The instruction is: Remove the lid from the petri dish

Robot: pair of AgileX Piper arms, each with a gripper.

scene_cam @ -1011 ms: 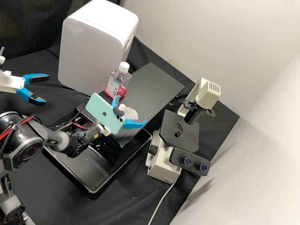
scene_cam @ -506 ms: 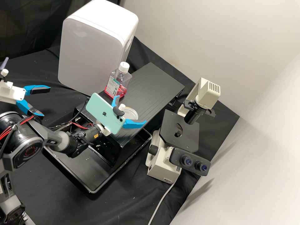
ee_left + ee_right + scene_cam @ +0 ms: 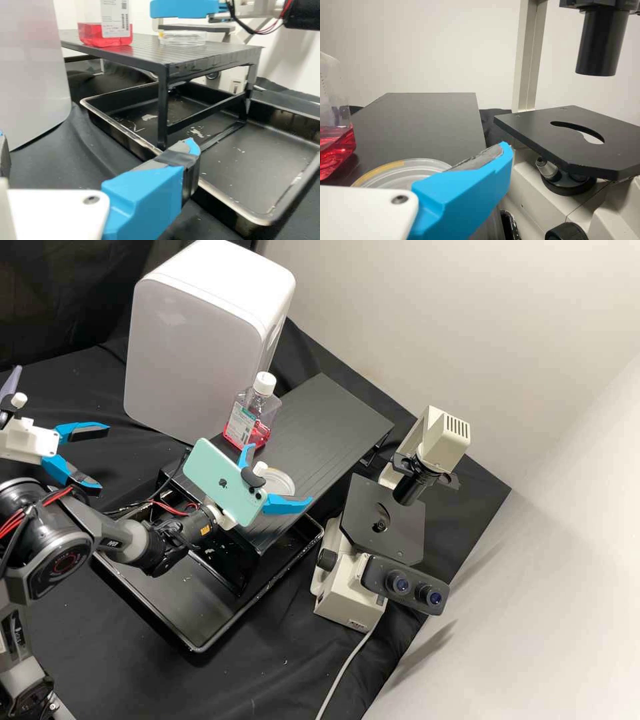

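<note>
The clear petri dish point(image 3: 275, 481), its lid point(image 3: 183, 33) on, sits on top of the black stand point(image 3: 333, 420), near one corner of the stand's top. The right hand point(image 3: 280, 475) hangs at that corner with its two blue fingers point(image 3: 288, 505) spread wide, one on each side of the dish; whether they touch it cannot be told. A flask of red liquid point(image 3: 250, 415) stands upright on the same stand, at an edge well apart from the dish. The stand's legs at one end only rest in a shallow black tray point(image 3: 200, 630). A white box point(image 3: 200, 333) stands just beside the stand on the flask's side, and a microscope point(image 3: 393, 533) just beside it on the opposite side. The left hand point(image 3: 99, 459) hovers over the black surface point(image 3: 280, 667), well apart from the stand on the white box's side, fingers parted and holding nothing.
</note>
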